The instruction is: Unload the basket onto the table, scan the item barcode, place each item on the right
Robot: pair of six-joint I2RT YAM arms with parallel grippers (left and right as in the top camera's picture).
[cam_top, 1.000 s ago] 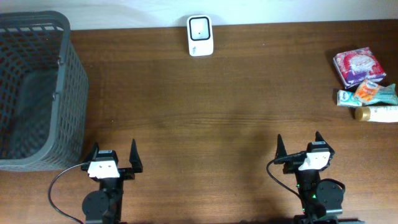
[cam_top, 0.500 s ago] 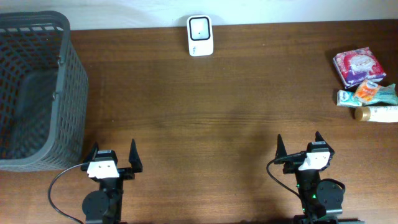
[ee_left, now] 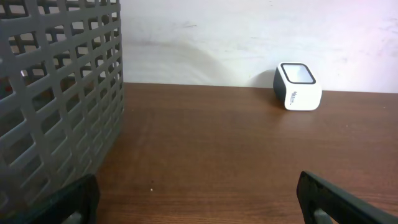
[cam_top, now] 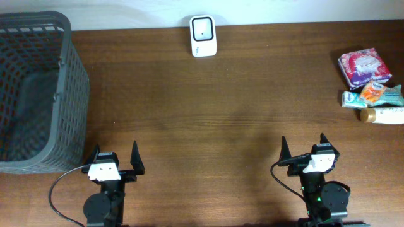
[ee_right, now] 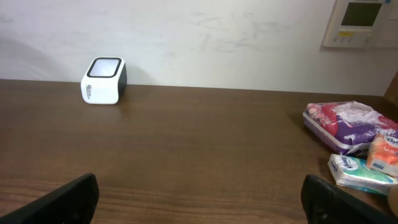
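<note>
A white barcode scanner (cam_top: 203, 36) stands at the table's far edge, also visible as the scanner (ee_left: 297, 86) and the scanner (ee_right: 104, 80). Small grocery items lie at the right edge: a purple-and-pink packet (cam_top: 363, 66) (ee_right: 348, 124), a teal pack (cam_top: 372, 97) (ee_right: 356, 172) with an orange pouch (cam_top: 374, 90) on it, and a cream bottle (cam_top: 382, 115). My left gripper (cam_top: 115, 156) (ee_left: 198, 202) rests open at the near left, nothing between its fingers. My right gripper (cam_top: 303, 146) (ee_right: 199, 199) rests open at the near right, far from the items.
A tall grey mesh basket (cam_top: 38, 94) (ee_left: 56, 99) fills the left side, close to my left gripper. A white wall runs behind the table, with a wall panel (ee_right: 360, 22) at the upper right.
</note>
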